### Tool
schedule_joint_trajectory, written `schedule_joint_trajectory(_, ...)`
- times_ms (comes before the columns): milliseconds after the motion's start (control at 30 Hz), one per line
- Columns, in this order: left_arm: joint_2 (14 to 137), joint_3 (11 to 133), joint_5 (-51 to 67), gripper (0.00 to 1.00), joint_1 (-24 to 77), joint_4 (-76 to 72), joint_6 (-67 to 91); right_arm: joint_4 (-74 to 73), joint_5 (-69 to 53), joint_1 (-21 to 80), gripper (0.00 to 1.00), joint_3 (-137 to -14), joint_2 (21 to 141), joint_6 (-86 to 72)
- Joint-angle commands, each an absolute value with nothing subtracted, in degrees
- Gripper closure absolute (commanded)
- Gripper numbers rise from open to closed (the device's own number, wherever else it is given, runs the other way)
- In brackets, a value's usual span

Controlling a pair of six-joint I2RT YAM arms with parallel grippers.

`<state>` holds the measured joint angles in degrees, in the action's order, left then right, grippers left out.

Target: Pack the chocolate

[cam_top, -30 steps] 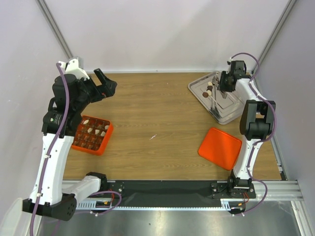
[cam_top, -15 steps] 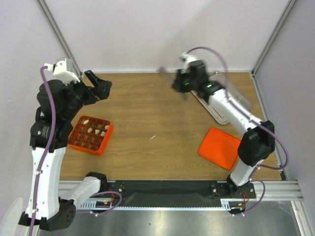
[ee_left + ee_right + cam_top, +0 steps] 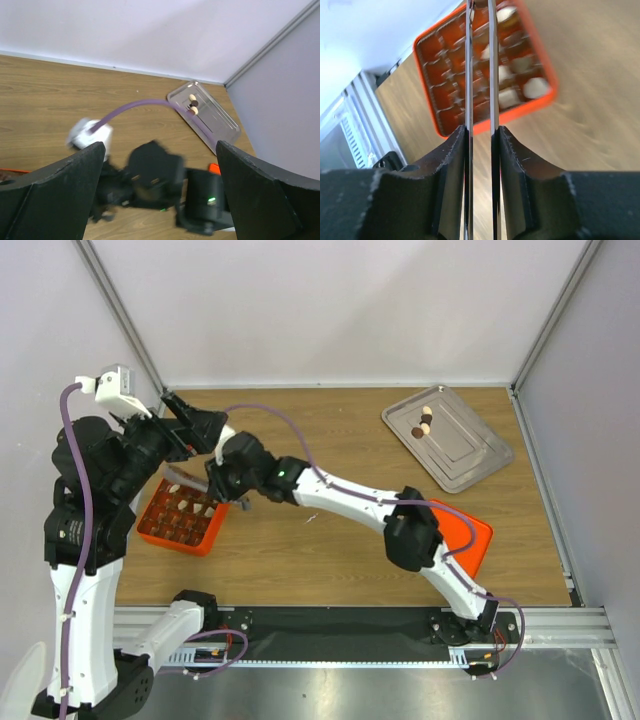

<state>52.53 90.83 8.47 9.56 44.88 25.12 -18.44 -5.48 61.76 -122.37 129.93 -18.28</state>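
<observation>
Wooden tabletop (image 3: 330, 440) runs under everything. Right claw (image 3: 480, 134) is partly closed, pinching the thin tongs (image 3: 470, 75), whose long blades point straight ahead over the orange box (image 3: 216, 528) of chocolate (image 3: 536, 87); their tips are cropped, so any carried piece is unclear. Left claw (image 3: 192, 422), spread wide and empty, hovers just beside. Spare pieces (image 3: 423, 423) sit on the tray (image 3: 480, 455), well behind.

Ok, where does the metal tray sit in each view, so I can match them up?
Top external: the metal tray lies at the far right, toward the back of the table.
Left wrist: right of centre, in the upper half.
Right wrist: not in it; the tongs reach over the orange box here.
Shared landmark: the wooden table, visible in all three views.
</observation>
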Motion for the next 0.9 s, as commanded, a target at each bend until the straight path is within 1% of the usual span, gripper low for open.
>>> schedule_joint_trajectory(0, 51.86, 90.26, 12.04, 0.00, 9.23, 43.33, 26.72, -18.37, -6.76, 63.63, 0.68, -129.46, 133.06, -17.49)
schedule_joint_trajectory(300, 51.15, 88.68, 15.03, 0.00, 9.23, 41.57, 26.90, -11.61, -9.76, 64.78, 0.67, -128.67, 138.25, -17.66)
schedule_joint_trajectory(467, 50.80, 87.72, 15.47, 0.00, 9.23, 41.22, 26.19, -11.69, -9.76, 64.86, 0.67, -129.20, 139.75, -18.19)
schedule_joint_trajectory(667, 50.54, 86.05, 16.00, 0.00, 9.23, 40.26, 26.54, -11.95, -9.05, 64.78, 0.62, -128.06, 139.83, -17.67)
schedule_joint_trajectory(800, 50.45, 85.26, 16.35, 0.00, 9.14, 39.81, 26.72, -11.25, -9.49, 64.69, 0.56, -128.15, 139.92, -17.14)
schedule_joint_trajectory(867, 50.45, 85.25, 15.91, 0.00, 9.23, 39.81, 26.63, -10.99, -9.49, 64.60, 0.55, -128.23, 139.75, -16.96)
